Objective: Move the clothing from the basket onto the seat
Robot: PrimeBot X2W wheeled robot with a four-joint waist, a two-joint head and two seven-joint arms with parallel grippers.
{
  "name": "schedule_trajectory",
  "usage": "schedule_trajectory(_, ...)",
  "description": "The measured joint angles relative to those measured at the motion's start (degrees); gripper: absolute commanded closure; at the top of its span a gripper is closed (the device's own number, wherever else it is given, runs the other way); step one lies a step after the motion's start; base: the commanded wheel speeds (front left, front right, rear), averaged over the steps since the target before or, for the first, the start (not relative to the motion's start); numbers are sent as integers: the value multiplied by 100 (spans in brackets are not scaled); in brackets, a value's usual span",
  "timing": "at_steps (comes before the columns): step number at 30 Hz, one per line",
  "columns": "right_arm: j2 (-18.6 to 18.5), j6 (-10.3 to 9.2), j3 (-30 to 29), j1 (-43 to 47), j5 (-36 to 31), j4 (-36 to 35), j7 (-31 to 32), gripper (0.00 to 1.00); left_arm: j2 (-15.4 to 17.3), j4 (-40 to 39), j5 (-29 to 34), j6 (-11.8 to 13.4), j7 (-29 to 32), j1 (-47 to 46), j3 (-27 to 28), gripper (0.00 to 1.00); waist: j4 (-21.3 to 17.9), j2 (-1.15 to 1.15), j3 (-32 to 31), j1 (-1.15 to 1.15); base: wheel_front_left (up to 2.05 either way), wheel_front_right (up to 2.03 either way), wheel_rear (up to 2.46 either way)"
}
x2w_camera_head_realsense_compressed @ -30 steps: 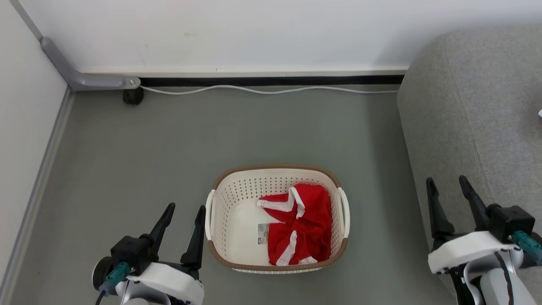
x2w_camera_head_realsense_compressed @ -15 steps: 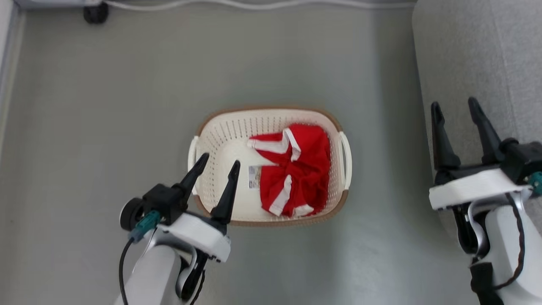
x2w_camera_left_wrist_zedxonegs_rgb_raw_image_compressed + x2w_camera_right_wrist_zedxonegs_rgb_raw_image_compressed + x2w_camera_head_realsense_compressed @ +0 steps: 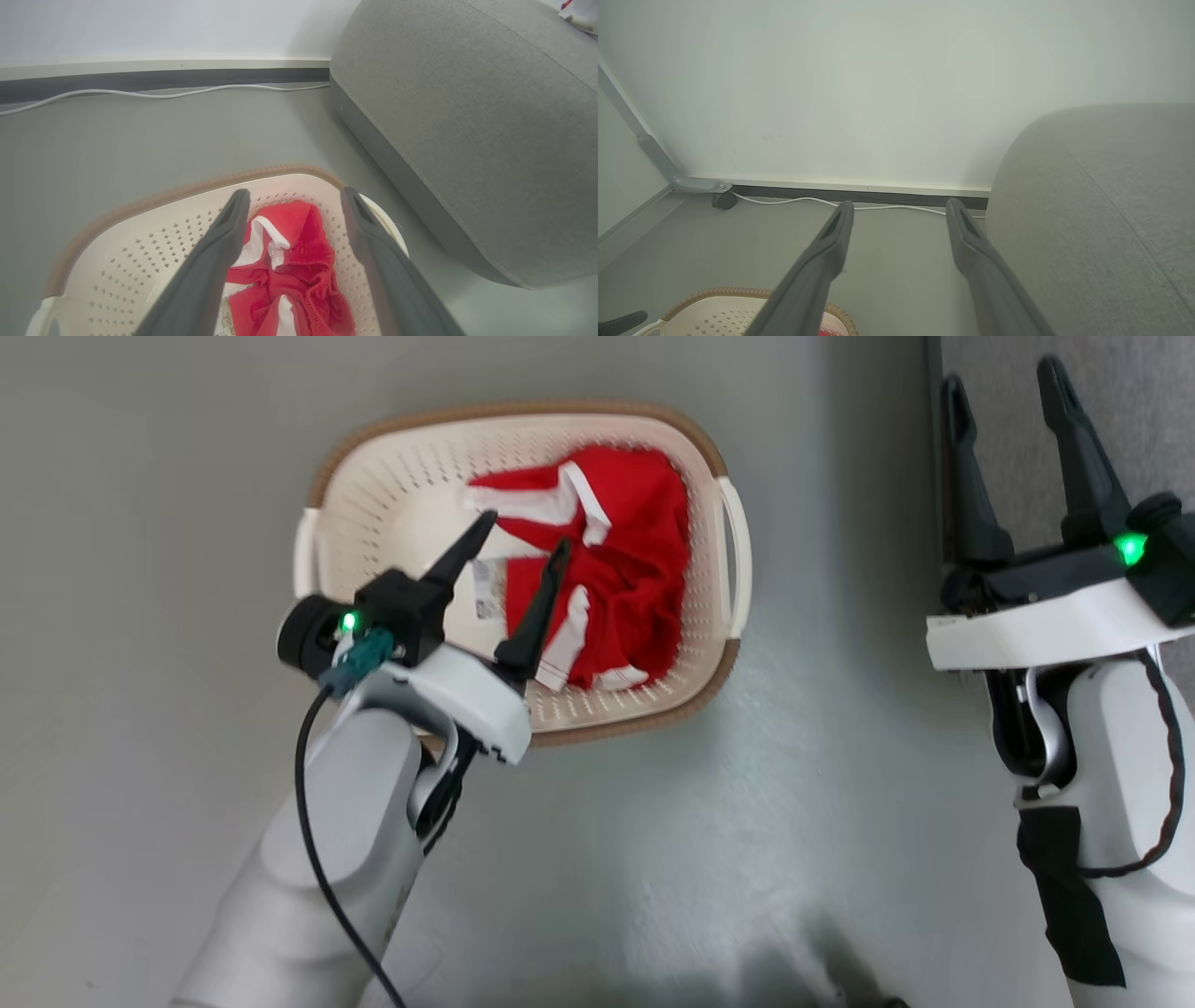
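The cream basket (image 3: 392, 476) with a brown rim stands on the grey floor, and red clothing (image 3: 621, 569) with white trim lies bunched in its right half. My left gripper (image 3: 523, 532) hangs open over the basket, its fingertips above the clothing's left edge. From the left wrist the clothing (image 3: 299, 261) shows between my open left gripper (image 3: 294, 198) fingers, with the basket (image 3: 154, 233) below. My right gripper (image 3: 999, 373) stands open to the right, over the edge of the grey seat (image 3: 1130, 420). The seat (image 3: 467, 121) rises right of the basket, also in the right wrist view (image 3: 1101, 214).
A white cable (image 3: 154, 93) runs along the dark skirting at the wall behind the basket. A grey bracket with a small black wheel (image 3: 724, 200) sits in the far left corner. Bare floor (image 3: 140, 523) surrounds the basket.
The head camera has tilted down, so the whole picture shifted. My left gripper has moved from beside the basket's left handle to above the clothing inside it. Both grippers stay open.
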Motion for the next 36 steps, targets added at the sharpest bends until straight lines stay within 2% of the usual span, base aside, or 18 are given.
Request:
schedule_trajectory(10, 132, 0, 360, -459, 257, -456, -1, 0, 76, 1113, 199, 0, -4, -1217, -397, 0, -568, 0, 867, 0, 0, 0, 0)
schedule_trajectory(25, 157, 0, 697, -454, 872, -835, -1, 0, 457, 2931, 35, 0, -4, -2555, -940, 0, -1295, 0, 1561, 0, 0, 0, 0)
schedule_trajectory(36, 171, 0, 784, -424, 1006, -887, -1, 0, 402, 3563, -353, -1, 4, -2980, -1280, 0, -1411, 0, 1709, 0, 0, 0, 0)
